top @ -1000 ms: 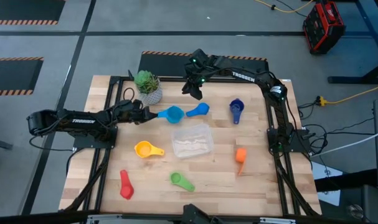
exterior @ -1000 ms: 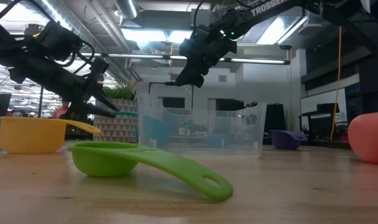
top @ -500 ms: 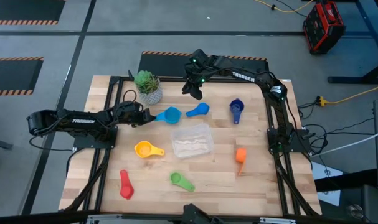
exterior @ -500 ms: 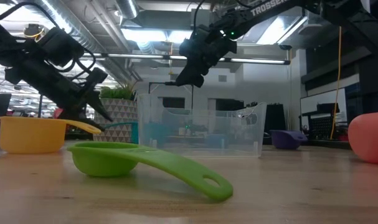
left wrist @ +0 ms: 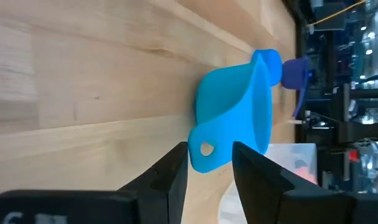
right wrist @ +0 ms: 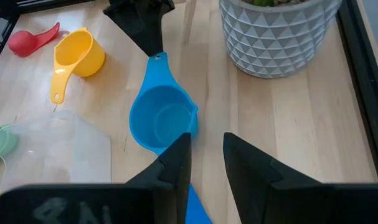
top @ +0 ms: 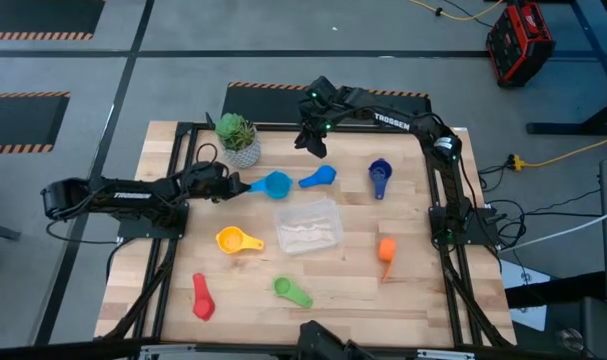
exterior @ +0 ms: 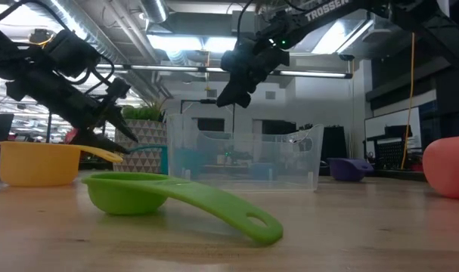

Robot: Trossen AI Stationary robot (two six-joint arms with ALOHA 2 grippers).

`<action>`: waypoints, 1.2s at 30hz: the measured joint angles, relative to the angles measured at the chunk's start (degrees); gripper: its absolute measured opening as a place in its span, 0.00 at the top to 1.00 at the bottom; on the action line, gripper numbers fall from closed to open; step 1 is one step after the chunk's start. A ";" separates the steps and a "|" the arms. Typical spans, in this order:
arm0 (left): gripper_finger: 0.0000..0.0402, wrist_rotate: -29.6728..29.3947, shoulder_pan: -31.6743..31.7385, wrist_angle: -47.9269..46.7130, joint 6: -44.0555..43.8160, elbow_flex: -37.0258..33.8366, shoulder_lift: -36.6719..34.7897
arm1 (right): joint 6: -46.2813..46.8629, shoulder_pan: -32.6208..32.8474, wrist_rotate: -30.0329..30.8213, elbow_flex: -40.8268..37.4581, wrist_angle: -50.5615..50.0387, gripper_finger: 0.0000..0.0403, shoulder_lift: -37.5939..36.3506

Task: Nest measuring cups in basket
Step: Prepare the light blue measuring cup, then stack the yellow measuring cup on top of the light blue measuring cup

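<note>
On my left side, my left gripper (top: pixel 234 186) lies low over the table with its jaws parted astride the handle tip of the light blue cup (top: pixel 275 184); I am not clamping it. The hold I would get there looks shallow. If I close that near the end, the cup may swivel or slip out as it lifts, and a nudge could push it into the second blue cup (top: pixel 319 178) just beside it.

The potted plant (top: pixel 239 140) stands close behind my left wrist, so a wide swing could clip it. The yellow cup (top: pixel 233 240) and the red cup (top: pixel 201 297) lie toward the front on my left, off my path.

The basket (top: pixel 308 226) sits mid-table, just in front of the light blue cup, and it looks empty. Being light, it may slide if I catch its rim. The green cup (top: pixel 291 291) lies in front of it.

My right gripper (top: pixel 313 135) hovers behind the blue cups, jaws narrowly parted and holding nothing; both arms reaching here could collide. The dark blue cup (top: pixel 380 178) and the orange cup (top: pixel 386 248) wait on the right.
</note>
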 joint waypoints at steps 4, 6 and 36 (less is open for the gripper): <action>0.71 0.20 0.02 -1.66 -2.62 0.02 -2.21 | -1.17 -0.65 0.01 0.00 -1.54 0.76 0.00; 0.71 0.77 0.01 -4.18 -3.78 0.02 -2.95 | -1.47 -0.79 0.02 0.00 -2.35 0.76 0.00; 0.71 -0.79 -11.95 -51.63 2.95 30.67 -9.94 | -8.53 -6.01 0.22 -0.04 -16.79 0.76 -11.99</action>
